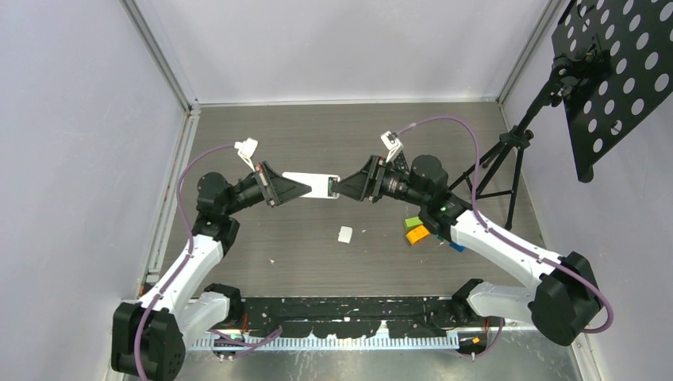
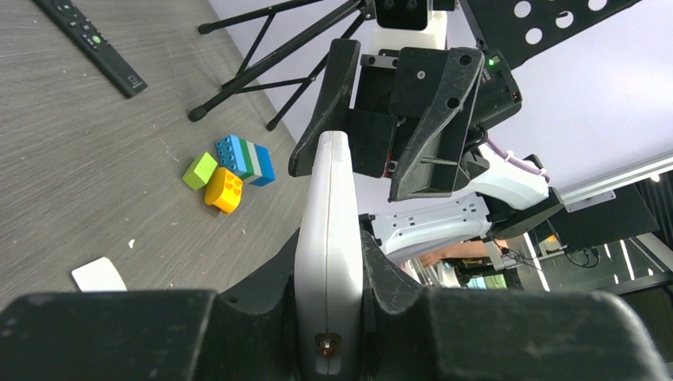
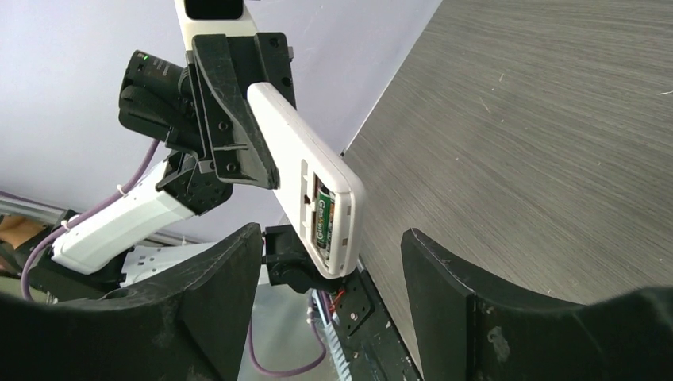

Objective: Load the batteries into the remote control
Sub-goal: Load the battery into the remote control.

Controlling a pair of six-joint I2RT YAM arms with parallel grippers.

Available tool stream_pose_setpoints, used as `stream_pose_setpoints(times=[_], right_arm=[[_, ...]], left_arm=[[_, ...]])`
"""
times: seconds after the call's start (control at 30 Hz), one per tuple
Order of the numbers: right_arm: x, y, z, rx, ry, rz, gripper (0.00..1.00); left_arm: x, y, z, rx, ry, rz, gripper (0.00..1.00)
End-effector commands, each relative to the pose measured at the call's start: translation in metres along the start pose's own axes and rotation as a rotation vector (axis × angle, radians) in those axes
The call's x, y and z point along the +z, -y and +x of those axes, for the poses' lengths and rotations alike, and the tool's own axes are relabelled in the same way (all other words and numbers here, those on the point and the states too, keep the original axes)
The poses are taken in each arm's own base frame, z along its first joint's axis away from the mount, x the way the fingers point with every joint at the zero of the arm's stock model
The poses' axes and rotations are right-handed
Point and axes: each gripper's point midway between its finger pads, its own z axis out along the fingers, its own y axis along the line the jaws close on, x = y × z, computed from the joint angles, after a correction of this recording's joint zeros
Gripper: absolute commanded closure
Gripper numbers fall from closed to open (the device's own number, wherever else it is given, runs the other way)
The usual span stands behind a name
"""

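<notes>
Blocks [image 1: 417,233], tripod [image 1: 514,137] beside right arm [image 1: 494,240]

Plain white on the slim plastic remote control [image 1: 311,185]; green and black with pale lettering on the cylindrical batteries [image 3: 323,222]. Dark grey-brown wood grain across the desk [image 1: 357,135]. Right of centre, lime green, orange and blue on the studded plastic blocks [image 1: 417,234].

Plain lilac-grey walls [image 1: 333,48] around a dark grey wood-grain tabletop [image 1: 381,270]
At upper right, a black perforated metal panel [image 1: 627,79] stands on a black tripod stand [image 1: 520,137].
</notes>
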Motion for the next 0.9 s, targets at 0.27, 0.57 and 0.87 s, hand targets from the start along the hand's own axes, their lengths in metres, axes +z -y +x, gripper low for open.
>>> stream_pose_setpoints(times=[0.27,0.57,0.87], right_arm=[[0.007,-0.047,0.006,0.079,-0.060,-0.355,0.32],[0.024,-0.041,-0.002,0.158,-0.012,-0.375,0.66],[0.034,0.046,0.015,0.240,0.030,-0.050,0.29]], left_arm=[[-0.008,0.036,0.009,0.129,-0.069,0.136,1.00],[-0.006,0.030,0.011,0.085,-0.081,0.121,0.99],[-0.011,-0.054,0.025,-0.066,-0.044,-0.232,1.00]])
